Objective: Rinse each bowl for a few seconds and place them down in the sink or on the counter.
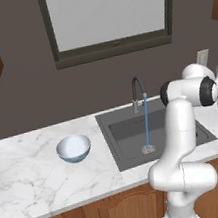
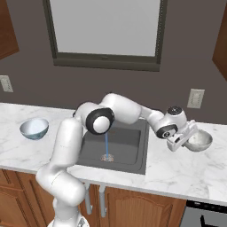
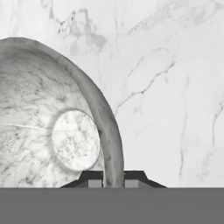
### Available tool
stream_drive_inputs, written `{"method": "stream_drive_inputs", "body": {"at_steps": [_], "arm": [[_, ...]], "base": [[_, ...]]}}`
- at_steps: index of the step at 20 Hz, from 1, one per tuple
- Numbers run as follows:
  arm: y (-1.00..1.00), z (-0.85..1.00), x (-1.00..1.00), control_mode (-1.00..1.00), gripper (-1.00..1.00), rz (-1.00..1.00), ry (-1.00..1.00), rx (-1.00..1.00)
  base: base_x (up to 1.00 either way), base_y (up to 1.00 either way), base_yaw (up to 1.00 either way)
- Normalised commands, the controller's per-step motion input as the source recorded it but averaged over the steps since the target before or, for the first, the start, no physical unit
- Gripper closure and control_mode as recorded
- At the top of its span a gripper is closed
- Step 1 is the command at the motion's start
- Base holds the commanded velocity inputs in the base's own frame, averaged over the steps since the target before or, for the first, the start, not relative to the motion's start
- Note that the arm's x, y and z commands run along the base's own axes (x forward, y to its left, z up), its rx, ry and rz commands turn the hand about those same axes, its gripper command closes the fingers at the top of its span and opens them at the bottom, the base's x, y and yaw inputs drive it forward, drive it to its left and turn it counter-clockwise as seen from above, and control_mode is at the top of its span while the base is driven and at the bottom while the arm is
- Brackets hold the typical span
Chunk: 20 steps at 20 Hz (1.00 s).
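The grey-white speckled bowl [image 2: 200,141] is at the counter [image 2: 177,173] right of the sink [image 2: 131,153]. My gripper [image 2: 188,135] is shut on its near rim. In the hand view the bowl [image 3: 43,131] fills the left side, and its rim runs down between the two fingertips of the gripper [image 3: 113,183]. Whether the bowl rests on the marble or is just off it I cannot tell. The light blue bowl [image 1: 73,147] stands upright on the counter [image 1: 32,180] left of the sink [image 1: 133,147], far from the gripper.
The gooseneck faucet [image 1: 137,93] stands behind the basin, and a thin blue stream of water [image 1: 147,124] falls to the drain. A wall outlet [image 2: 195,98] is behind the speckled bowl. My arm spans over the sink.
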Motion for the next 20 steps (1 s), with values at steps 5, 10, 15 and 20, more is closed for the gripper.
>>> {"method": "stream_drive_inputs", "body": {"at_steps": [5,10,15,20], "arm": [[0.09,0.28,-0.36,-1.0,1.0,0.08,-0.03,-0.02],[0.25,0.32,-0.22,-1.0,1.0,0.13,0.0,-0.07],[0.32,0.24,-0.18,-1.0,1.0,0.15,0.0,-0.09],[0.27,0.25,-0.16,-1.0,1.0,0.18,0.01,-0.09]], "base": [[0.0,0.0,0.0],[0.0,0.0,0.0],[0.0,0.0,0.0],[0.0,0.0,0.0]]}}
